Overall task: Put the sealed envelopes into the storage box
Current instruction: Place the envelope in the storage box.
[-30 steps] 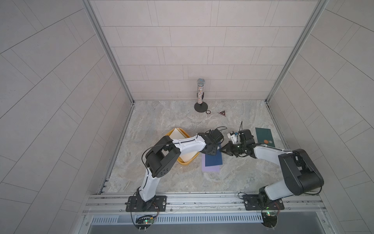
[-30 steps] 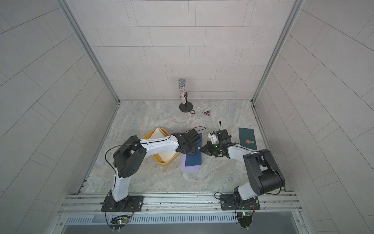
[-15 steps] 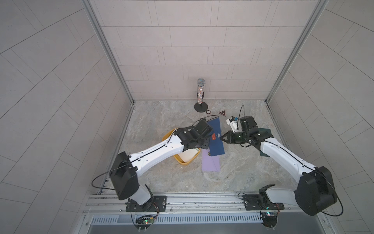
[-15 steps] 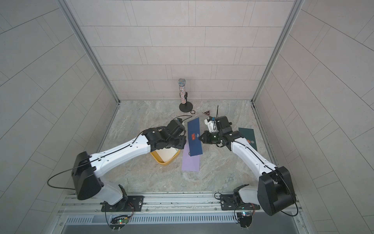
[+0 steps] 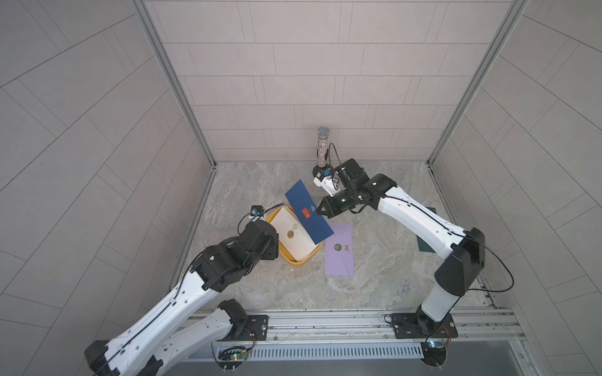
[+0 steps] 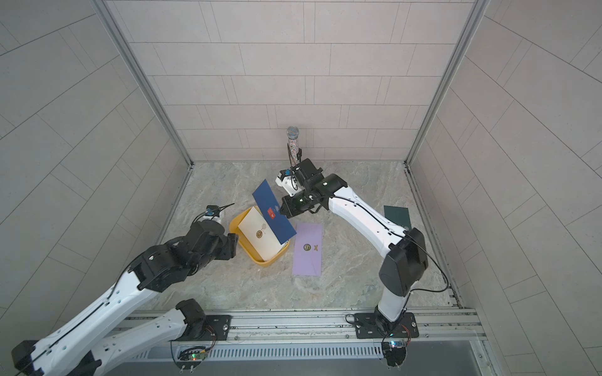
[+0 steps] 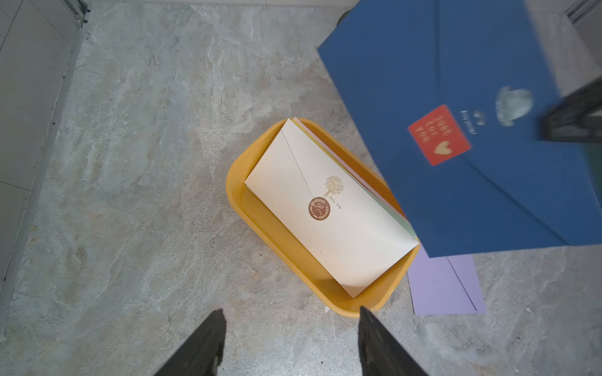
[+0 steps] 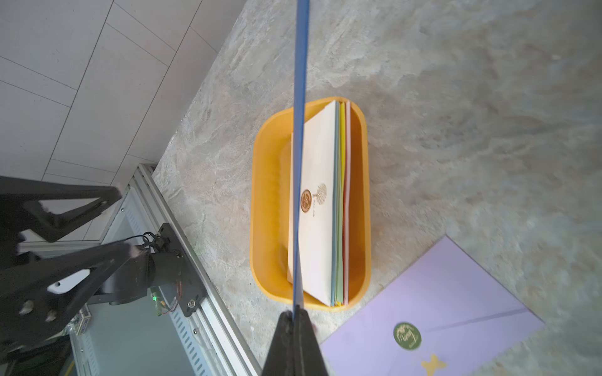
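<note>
While pinched in the right jaws — blue envelope point(image 5: 308, 211) over storage box point(image 5: 300, 262); left jaws apart.

2 white arms point(image 5: 411, 215) have black joints point(image 5: 460, 265) and base plates point(image 5: 423, 326).

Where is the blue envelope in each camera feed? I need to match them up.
Top view: blue envelope at mid-floor, tilted over the yellow storage box.
Top view: same place, over the box's far end.
Left wrist: large, sticker side showing, covering one corner of the box.
Right wrist: edge-on, a thin blue line crossing the box.
Shared landmark: the box with the cream envelope on top.
</note>
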### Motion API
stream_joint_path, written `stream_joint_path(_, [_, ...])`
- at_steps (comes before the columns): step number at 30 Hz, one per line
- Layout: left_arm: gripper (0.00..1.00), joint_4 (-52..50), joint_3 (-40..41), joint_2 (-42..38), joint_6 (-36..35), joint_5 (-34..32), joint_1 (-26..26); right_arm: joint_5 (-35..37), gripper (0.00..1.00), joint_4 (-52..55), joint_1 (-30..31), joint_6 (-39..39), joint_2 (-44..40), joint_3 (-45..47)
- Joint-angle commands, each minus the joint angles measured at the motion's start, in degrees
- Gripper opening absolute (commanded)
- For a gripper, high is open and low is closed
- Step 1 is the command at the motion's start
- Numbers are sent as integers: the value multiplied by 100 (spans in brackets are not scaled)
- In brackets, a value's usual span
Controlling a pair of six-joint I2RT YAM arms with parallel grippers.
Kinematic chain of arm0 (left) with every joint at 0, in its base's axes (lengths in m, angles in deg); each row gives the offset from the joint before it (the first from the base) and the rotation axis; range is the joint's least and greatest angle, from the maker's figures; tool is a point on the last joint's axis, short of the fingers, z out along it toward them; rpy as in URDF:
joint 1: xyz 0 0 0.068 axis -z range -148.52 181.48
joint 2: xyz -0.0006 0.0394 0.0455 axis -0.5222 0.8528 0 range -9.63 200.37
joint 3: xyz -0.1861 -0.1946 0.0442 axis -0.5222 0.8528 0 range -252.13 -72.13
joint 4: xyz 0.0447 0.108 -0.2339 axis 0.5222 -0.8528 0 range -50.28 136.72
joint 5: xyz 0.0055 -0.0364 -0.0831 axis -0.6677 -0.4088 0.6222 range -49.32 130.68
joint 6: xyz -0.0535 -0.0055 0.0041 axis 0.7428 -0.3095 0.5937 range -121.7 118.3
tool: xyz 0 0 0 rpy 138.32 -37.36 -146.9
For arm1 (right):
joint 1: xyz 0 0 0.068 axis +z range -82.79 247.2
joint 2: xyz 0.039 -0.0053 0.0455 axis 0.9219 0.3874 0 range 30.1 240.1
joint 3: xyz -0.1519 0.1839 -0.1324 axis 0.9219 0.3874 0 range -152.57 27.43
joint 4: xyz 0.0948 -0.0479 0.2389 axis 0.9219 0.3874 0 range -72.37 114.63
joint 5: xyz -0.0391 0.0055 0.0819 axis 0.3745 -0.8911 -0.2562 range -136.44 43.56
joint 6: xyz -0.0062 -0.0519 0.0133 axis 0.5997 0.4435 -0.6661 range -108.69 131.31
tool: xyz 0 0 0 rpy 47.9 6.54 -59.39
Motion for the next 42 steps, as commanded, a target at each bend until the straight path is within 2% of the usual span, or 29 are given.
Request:
stream_joint_path(1, [71, -121, 186, -281, 38, -231, 2, 138, 0, 1151, 158, 381, 697, -803])
stream_joint_path(8, [72, -152, 156, -309, 33, -243, 2, 201, 0, 1553, 273, 424, 1672, -1532])
stream_joint_path(17, [72, -146, 161, -313, 27, -238, 2, 287, 1, 1557, 326, 338, 2142, -1745])
stream_joint_path(20, [72, -151, 170, -327, 29, -243, 0, 253, 21, 1604, 368, 332, 2114, -1823])
stream_joint_path(21, [72, -145, 170, -333, 33, -241, 2, 217, 24, 1619, 383, 339, 2064, -1835])
stream_joint_path(24, [72, -149, 178, -333, 29, -239, 2, 165, 29, 1590, 385, 332, 1808, -1739])
stream_joint_path(27, [72, -141, 179, -323, 38, -226, 2, 208, 30, 1459, 356, 290, 1442, -1483])
stream_joint_path(33, [73, -53, 226, -217, 47, -52, -2, 440, 30, 628, 14, -93, 270, -91])
stream_joint_path(37, [72, 315, 295, 214, -99, 718, 4, 475, 32, -634, -598, -845, -1062, 1910])
stream_joint_path(42, [63, 783, 125, 1123, 40, 1592, 187, 396, 41, -1855, -1579, -1510, -2653, 4364])
